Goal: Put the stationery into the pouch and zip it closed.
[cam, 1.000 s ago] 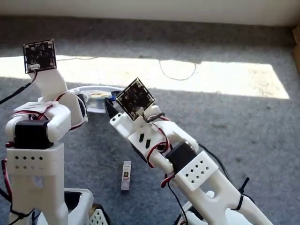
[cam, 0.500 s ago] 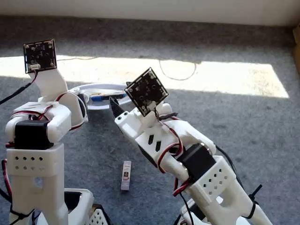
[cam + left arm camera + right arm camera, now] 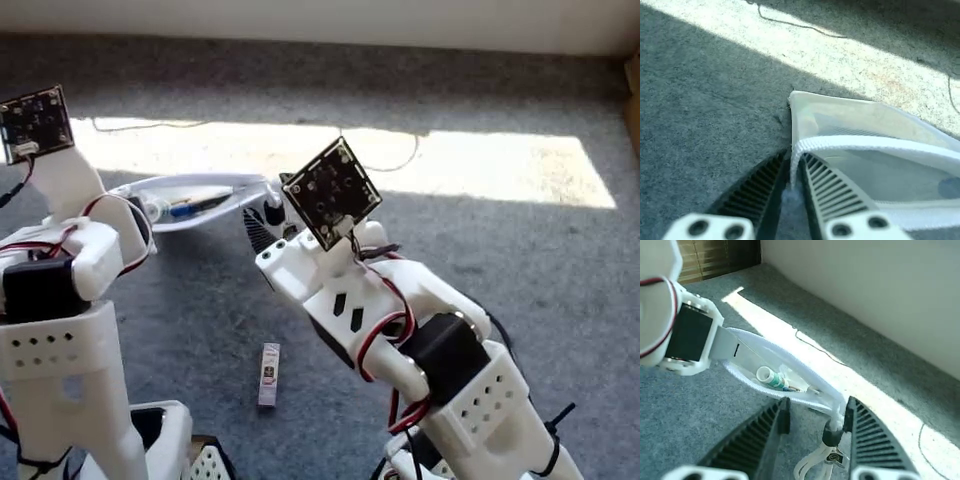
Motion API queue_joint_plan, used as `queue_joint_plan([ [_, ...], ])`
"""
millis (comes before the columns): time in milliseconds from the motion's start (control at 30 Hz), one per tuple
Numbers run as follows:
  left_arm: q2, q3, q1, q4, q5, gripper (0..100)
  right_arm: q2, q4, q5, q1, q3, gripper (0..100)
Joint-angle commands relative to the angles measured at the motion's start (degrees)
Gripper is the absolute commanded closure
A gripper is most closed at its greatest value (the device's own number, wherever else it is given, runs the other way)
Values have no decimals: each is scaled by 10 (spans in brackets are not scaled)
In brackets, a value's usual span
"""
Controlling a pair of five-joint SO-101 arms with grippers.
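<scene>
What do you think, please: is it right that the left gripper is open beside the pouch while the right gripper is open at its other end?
Not quite. The left gripper is not open beside the pouch: the left wrist view shows it shut on the pouch's end. The right gripper is indeed open at its other end.

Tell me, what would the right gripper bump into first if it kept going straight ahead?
Most likely the zipper pull at the near end of the pouch; it sits just ahead, between the open right gripper's fingers. Depth is hard to judge, though.
</scene>
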Motion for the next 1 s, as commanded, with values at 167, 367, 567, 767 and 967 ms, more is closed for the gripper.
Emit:
queue_joint_plan([
  [167, -8, -16, -57, -11, 0, 993, -9, 83, -50, -2, -85, 821],
  [367, -8, -14, -88, -11, 0, 993, -9, 159, -112, -2, -62, 821],
  [567, -8, -12, -91, -12, 0, 993, -10, 137, -200, -15, 41, 821],
  [767, -8, 7, -90, -13, 0, 993, -10, 50, -254, -48, 167, 821],
  [967, -8, 7, -89, -13, 0, 993, -10, 5, -258, -82, 227, 821],
])
